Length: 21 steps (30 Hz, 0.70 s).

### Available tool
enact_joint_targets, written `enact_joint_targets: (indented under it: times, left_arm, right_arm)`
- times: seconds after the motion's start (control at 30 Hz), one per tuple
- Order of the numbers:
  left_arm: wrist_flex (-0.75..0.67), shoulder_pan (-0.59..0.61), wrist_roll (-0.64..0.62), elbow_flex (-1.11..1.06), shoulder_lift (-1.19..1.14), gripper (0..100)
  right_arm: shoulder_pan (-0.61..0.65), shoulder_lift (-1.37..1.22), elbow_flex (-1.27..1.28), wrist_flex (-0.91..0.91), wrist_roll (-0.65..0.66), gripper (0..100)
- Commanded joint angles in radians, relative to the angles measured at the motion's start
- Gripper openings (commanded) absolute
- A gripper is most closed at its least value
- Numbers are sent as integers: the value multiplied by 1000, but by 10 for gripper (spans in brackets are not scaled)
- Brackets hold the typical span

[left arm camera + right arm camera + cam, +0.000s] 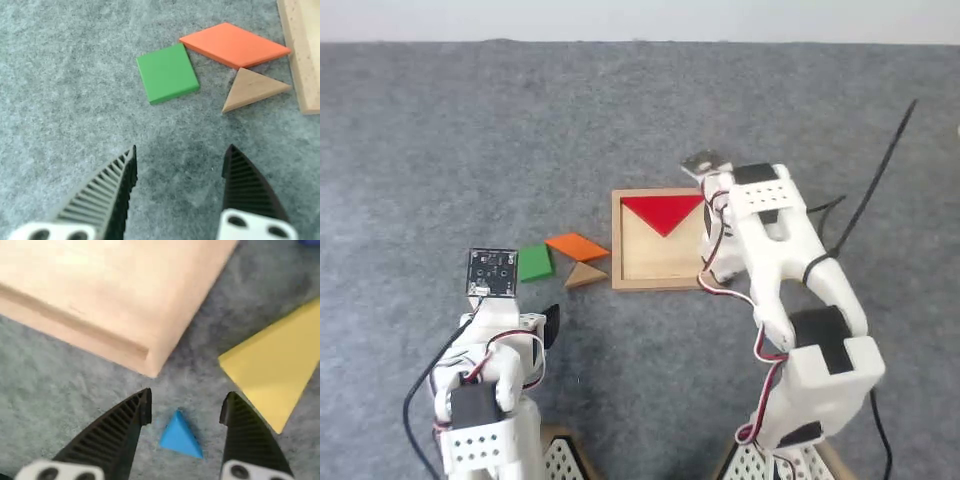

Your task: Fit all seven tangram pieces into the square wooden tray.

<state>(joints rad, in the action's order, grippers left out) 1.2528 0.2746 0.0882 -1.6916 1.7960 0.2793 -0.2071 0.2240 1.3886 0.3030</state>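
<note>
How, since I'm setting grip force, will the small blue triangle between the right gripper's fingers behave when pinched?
Probably stiff: the blue triangle looks like a solid flat piece, so it should not bend. It lies flat on the grey mat, so rolling or tipping seems unlikely. Its angled sides may let it twist out of the open right gripper.
</note>
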Motion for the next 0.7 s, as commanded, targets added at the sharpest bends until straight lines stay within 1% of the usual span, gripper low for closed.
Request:
enact_joint_targets:
  times: [0.0, 0.13, 0.27, 0.4, 0.5, 0.67]
  left_arm:
    - [3, 6, 8, 7, 11, 273]
    - [3, 6, 8, 7, 11, 273]
    - [3, 6, 8, 7, 11, 273]
    - [3, 6, 8, 7, 11, 273]
    - [3, 6, 8, 7, 11, 273]
    - [3, 6, 8, 7, 11, 273]
  right_arm:
    - [-33, 68, 3, -25, 34, 274]
    - [-58, 67, 8, -58, 46, 330]
    - [-54, 74, 12, -79, 126, 358]
    - [-85, 59, 26, -74, 249, 377]
    - [-113, 45, 32, -97, 264, 396]
    - [-153, 1, 34, -137, 262, 397]
